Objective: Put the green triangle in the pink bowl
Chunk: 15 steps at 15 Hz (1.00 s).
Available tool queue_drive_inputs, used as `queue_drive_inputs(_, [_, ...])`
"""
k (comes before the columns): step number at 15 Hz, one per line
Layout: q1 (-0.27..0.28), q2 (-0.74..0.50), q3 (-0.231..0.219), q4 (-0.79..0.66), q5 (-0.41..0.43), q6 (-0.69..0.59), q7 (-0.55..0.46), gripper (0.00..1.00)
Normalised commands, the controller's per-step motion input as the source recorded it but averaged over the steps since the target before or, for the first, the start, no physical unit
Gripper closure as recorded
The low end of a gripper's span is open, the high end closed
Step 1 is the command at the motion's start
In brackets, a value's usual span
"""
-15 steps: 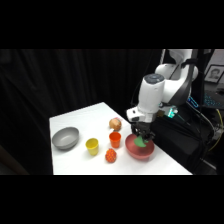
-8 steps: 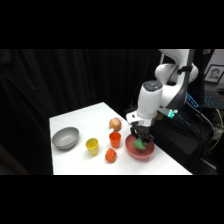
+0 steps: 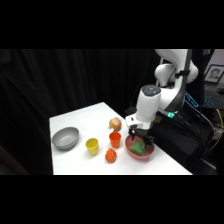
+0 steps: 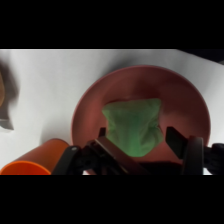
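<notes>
The green triangle (image 4: 134, 126) already lies inside the pink bowl (image 4: 90, 105), resting on the bowl's floor directly below the gripper (image 4: 139, 141), so the main part of the job looks done; what seems left is only for the arm to lift clear of the bowl. In the wrist view the two fingers (image 4: 177, 139) stand spread to either side of the block, one at each lower flank, and a sliver of bowl shows between the right finger and the block; on the other side I cannot tell whether the finger touches it. The gripper reads as open and holding nothing, though the block sits so close between the fingers that a light contact cannot be ruled out. That view gives the close detail: the block's wedge-like outline, its place a little toward the gripper's side of the bowl, and an orange cup (image 4: 37, 159) just outside the bowl's rim, off to the lower left of the fingers. The side view cannot show the finger gap, but it shows what the wrist camera misses: the gripper (image 3: 140, 141) hanging low over the bowl (image 3: 147, 154) near the table's (image 3: 80, 120) front right edge, and, farther from the gripper, a yellow cup (image 3: 92, 146), a grey bowl (image 3: 65, 138), a speckled red ball (image 3: 111, 156) and a pale round fruit (image 3: 115, 123).
</notes>
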Motion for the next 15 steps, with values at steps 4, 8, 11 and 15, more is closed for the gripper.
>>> queue_drive_inputs(4, [0.055, -0.08, 0.012, 0.06, 0.078, -0.16, -0.05, 0.0])
queue_drive_inputs(8, [-0.003, -0.34, 0.098, -0.03, 0.239, -0.29, -0.16, 0.0])
queue_drive_inputs(11, [-0.042, -0.44, 0.107, -0.04, 0.3, -0.37, -0.19, 0.0])
queue_drive_inputs(15, [-0.068, -0.48, 0.059, 0.01, 0.258, -0.43, -0.2, 0.0])
